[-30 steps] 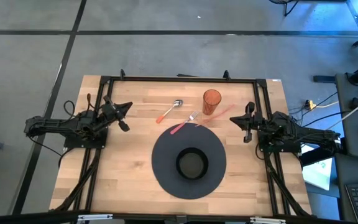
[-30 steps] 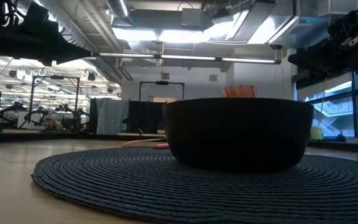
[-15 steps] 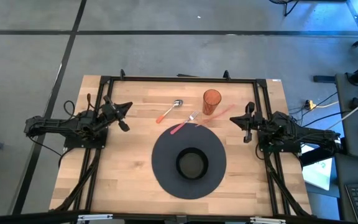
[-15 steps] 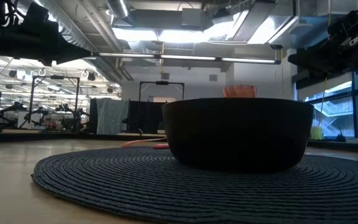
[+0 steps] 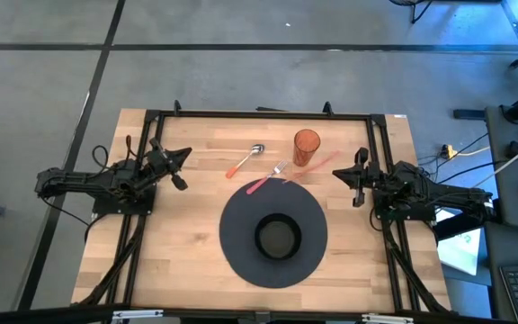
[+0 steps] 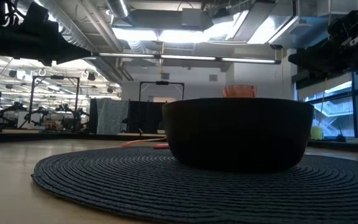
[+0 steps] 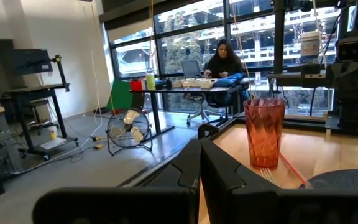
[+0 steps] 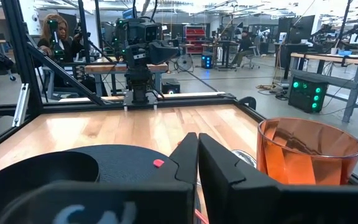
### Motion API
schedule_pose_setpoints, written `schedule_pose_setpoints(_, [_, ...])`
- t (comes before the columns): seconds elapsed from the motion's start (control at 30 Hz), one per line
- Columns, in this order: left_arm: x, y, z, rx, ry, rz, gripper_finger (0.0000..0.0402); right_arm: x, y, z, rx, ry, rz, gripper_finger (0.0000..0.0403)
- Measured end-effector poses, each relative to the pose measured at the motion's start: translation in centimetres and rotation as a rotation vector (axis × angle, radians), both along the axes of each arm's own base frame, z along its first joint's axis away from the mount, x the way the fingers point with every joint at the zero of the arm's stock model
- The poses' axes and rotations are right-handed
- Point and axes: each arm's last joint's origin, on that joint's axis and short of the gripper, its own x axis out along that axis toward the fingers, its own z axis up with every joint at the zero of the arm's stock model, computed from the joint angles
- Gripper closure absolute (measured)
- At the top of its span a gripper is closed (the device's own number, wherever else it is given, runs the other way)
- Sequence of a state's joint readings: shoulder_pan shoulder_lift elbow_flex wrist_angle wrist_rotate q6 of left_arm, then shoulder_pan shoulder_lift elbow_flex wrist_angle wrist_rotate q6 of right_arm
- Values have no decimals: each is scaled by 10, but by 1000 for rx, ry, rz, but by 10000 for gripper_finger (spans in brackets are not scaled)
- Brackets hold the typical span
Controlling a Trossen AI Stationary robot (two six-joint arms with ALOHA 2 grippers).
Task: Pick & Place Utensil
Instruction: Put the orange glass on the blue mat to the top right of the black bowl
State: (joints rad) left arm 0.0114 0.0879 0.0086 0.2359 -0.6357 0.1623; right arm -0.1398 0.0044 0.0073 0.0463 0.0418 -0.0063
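A spoon with an orange handle [image 5: 245,161] lies on the wooden table left of the orange tumbler [image 5: 306,147]. A red-handled fork [image 5: 267,178] lies with its handle end on the far rim of the dark round placemat [image 5: 237,225]. A pink utensil [image 5: 317,166] lies at the tumbler's foot. A black bowl [image 5: 277,237] sits mid-mat. My left gripper [image 5: 180,167] waits shut near the table's left edge. My right gripper [image 5: 352,176] waits shut near the right edge. Neither touches anything.
The tumbler [image 7: 265,132] stands upright between the two arms, with the fork's tines [image 7: 267,175] in front of it. The bowl [image 6: 238,134] fills the low view. A black frame runs round the table's edges. People sit at desks in the room beyond [image 7: 222,62].
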Motion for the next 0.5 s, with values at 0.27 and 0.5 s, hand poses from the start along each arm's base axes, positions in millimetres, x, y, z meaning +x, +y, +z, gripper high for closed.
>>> schedule_pose_setpoints(0.27, [0, 0, 2, 0, -26, 0, 398, 0, 0, -1, 1, 14, 0, 387])
schedule_pose_setpoints(0.5, [0, 0, 2, 0, -27, 0, 398, 0, 0, -2, 7, 15, 1, 387])
